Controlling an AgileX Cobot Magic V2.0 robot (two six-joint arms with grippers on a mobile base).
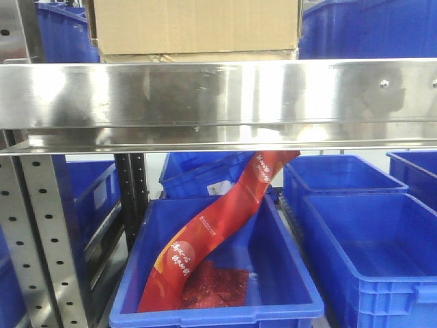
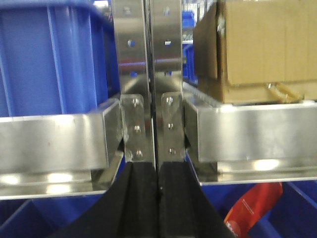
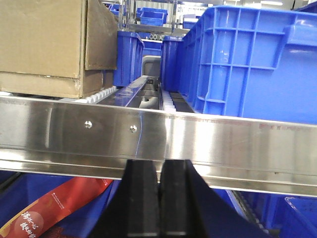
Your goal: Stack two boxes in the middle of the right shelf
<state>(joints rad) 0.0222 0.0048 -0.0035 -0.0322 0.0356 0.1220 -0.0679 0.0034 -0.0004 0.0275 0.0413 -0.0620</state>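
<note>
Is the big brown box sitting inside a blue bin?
No, the big brown box rests on the flat box up on the shiny shelf, above the blue bin.

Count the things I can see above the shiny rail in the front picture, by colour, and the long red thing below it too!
Brown cardboard boxes: 2, a large one stacked on a flat one
Blue bins above the rail: 2, one left, one right
Long red printed packet: 1
Total: 5

Shiny steel shelf (image 1: 218, 96) bearing two stacked brown boxes (image 1: 194, 27), blue bins (image 3: 247, 59) beside them.
</note>
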